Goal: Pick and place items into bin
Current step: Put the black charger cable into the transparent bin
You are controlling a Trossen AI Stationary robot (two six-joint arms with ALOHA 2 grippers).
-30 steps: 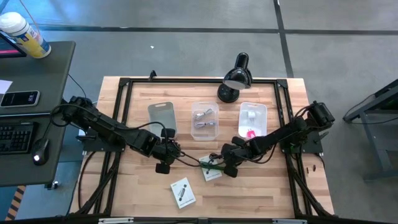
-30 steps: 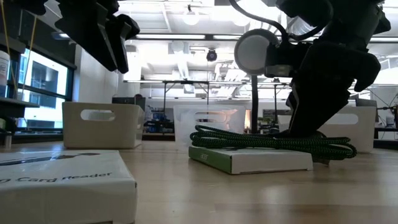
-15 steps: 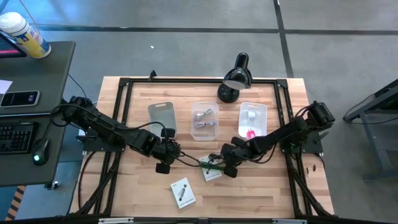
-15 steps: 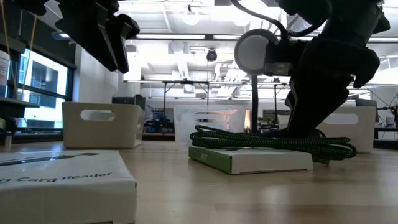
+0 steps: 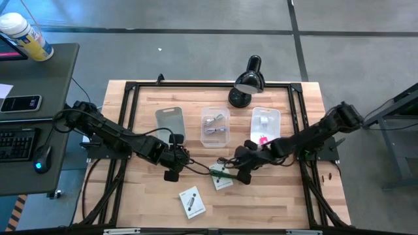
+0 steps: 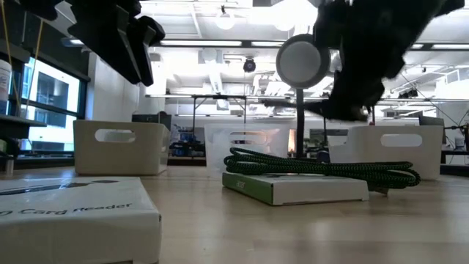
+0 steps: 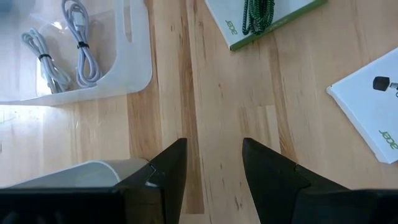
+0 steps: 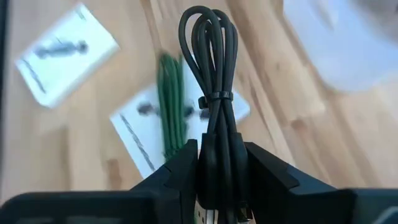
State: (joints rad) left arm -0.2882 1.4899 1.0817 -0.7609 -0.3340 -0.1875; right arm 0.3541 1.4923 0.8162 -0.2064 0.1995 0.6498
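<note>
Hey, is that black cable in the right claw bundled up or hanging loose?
Bundled. The black cable is coiled into long loops cinched by a tie at its middle, and the right claw is shut on its lower end.

In the low view the right gripper [image 6: 359, 70] is a dark blur. The card-reader box [image 6: 73, 209] is cut off at the picture's left and bottom edges. The right wrist view blurs the white cards [image 8: 65, 53] and the bin [image 8: 348, 43] beyond the black cable [image 8: 214, 112].

Wood table [image 5: 150, 202]: 3 bins [image 5: 215, 125], lamp [image 5: 245, 81], 2 white cards [image 5: 191, 202].
</note>
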